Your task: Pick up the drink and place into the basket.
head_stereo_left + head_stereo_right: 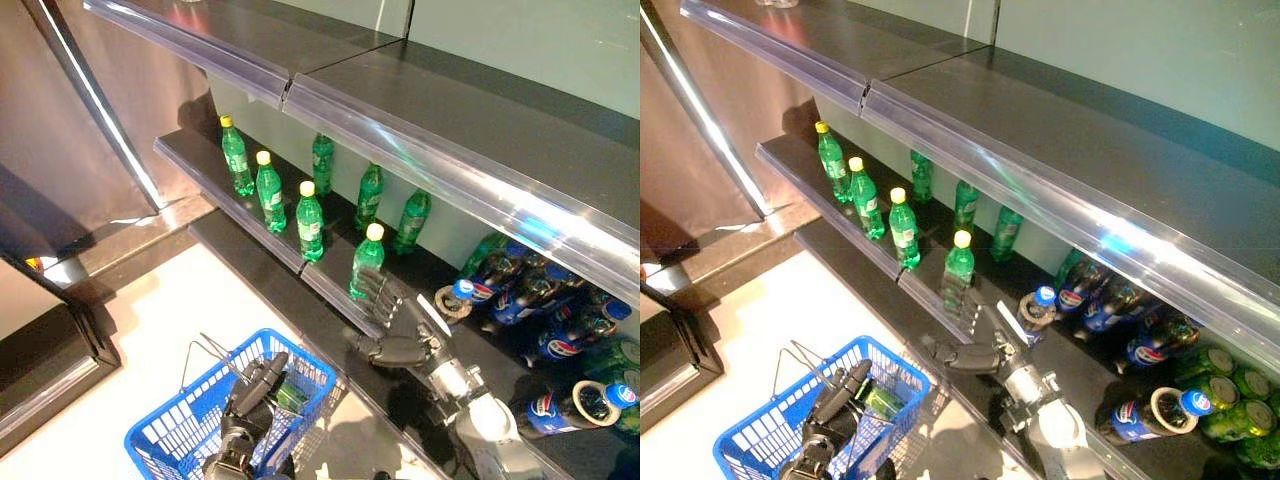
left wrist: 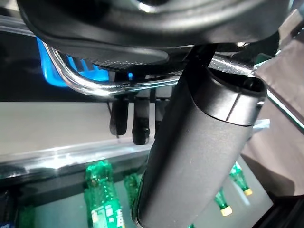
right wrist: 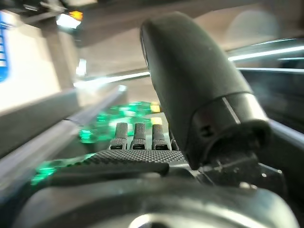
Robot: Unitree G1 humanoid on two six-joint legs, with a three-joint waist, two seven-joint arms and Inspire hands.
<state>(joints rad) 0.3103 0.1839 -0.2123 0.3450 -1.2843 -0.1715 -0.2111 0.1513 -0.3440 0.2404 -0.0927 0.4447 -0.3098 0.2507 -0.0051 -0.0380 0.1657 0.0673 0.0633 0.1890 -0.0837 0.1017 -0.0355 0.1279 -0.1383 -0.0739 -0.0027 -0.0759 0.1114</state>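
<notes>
**Right hand open at the front green bottle, left hand on the basket handle**

Dark store shelving [image 1: 430, 110] under clear plastic edge strips, pale floor [image 1: 150, 330] below. On middle shelf [image 1: 200, 165]: row of green drink bottles with yellow caps along the front edge, more green bottles behind near the back wall. Further right on the same level: blue-labelled cola bottles [image 1: 545, 300] standing upright, a few green ones mixed in at the far right.

Right hand [image 1: 395, 325] at shelf lip, fingers straight and relaxed, holding nothing. Fingertips just beside the base of the front green bottle [image 1: 367, 258], the one nearest the cola bottles; contact hard to judge from the head views. Bottle upright on the shelf edge. Right wrist view: fingers extended in a row, thumb raised apart, green bottles blurred beyond.

Blue basket [image 1: 180, 425] low at left, hanging over the floor, wire handles [image 1: 205, 355] up. Left hand [image 1: 255, 390] over the basket rim; left wrist view shows fingers [image 2: 137, 128] curled round the chrome handle bar [image 2: 104, 85], thumb across the front. Green bottle [image 1: 880, 403] lying inside basket, partly hidden by the left hand.
</notes>
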